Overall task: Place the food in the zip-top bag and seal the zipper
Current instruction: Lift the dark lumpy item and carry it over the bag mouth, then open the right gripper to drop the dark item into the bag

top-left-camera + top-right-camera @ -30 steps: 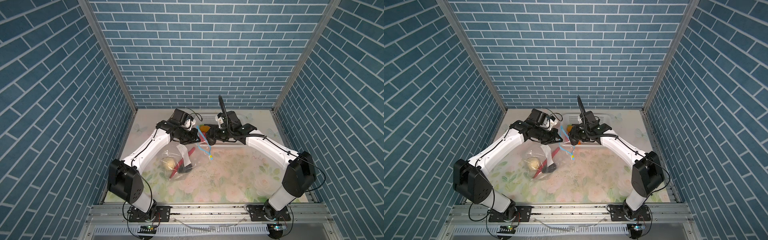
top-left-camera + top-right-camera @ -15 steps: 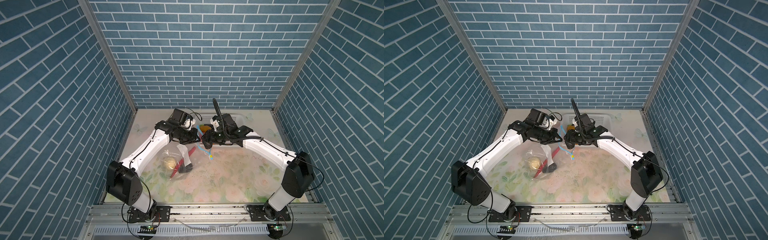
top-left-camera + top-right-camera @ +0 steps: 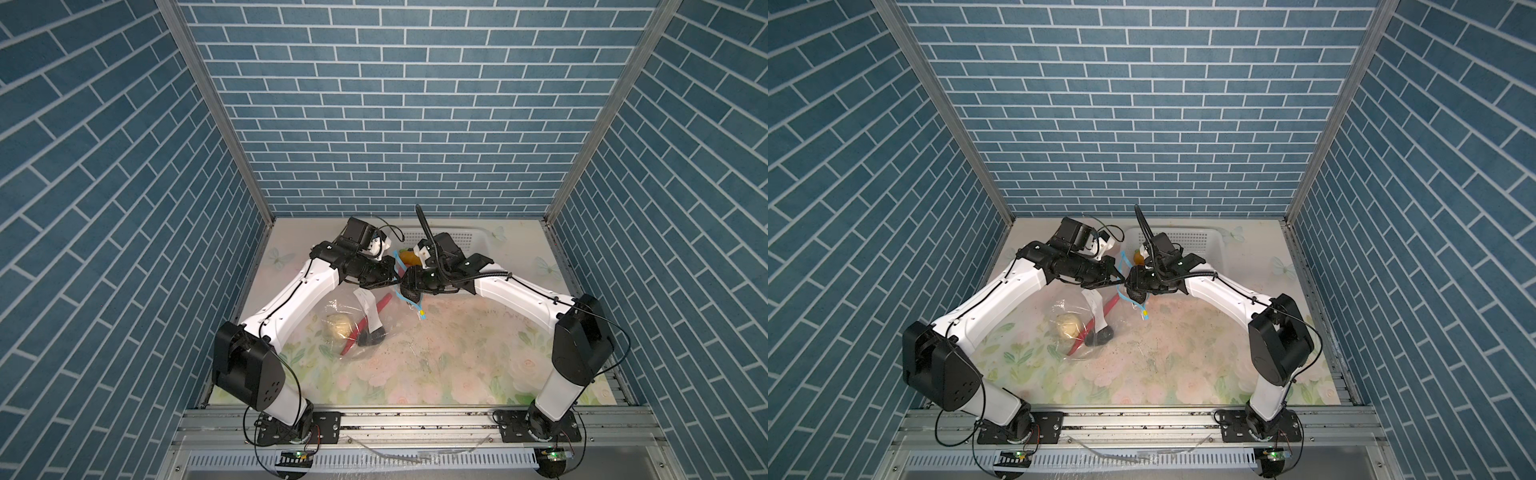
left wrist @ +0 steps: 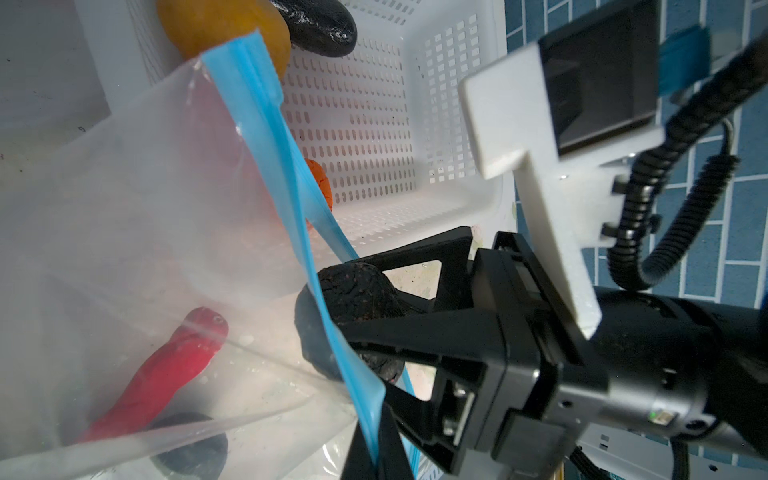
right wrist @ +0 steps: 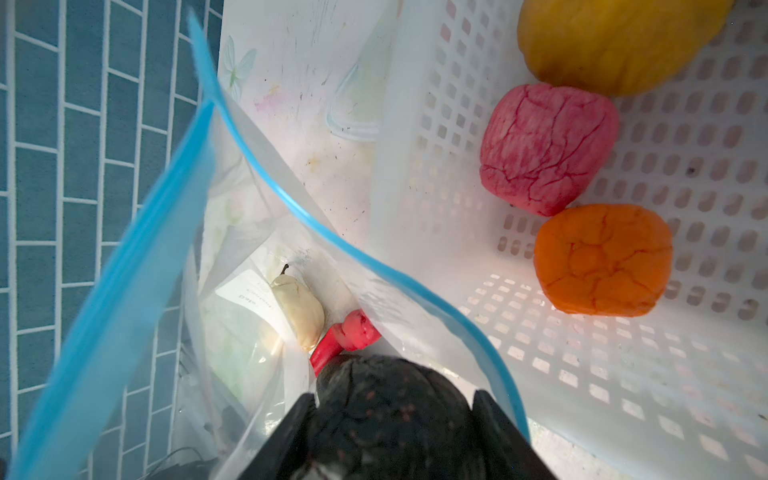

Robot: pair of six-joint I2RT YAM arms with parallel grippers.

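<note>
My left gripper [image 4: 380, 453] is shut on the light-blue zipper [image 4: 266, 137] and holds the mouth of the clear zip-top bag [image 3: 353, 328] up and open. My right gripper [image 5: 390, 428] is shut on a black oval [image 5: 390, 407] of food, right at that mouth between the two zipper strips. The two grippers nearly meet in both top views, left gripper [image 3: 395, 279] and right gripper [image 3: 1136, 293]. Inside the bag lie a cream lumpy ball [image 3: 340, 326], a long red strip [image 4: 166, 370] and another black oval [image 3: 372, 338].
A white perforated basket [image 5: 623, 374] stands at the back just behind the bag. It holds a yellow piece [image 5: 615, 41], a pink bumpy ball [image 5: 544, 145], an orange piece [image 5: 602, 259] and a black oval [image 4: 320, 25]. The zipper's yellowish slider tab [image 3: 422, 316] hangs over the floral mat.
My right arm has swung left from over the basket to the bag's mouth, carrying the black oval. The left arm has kept the bag's edge lifted.
</note>
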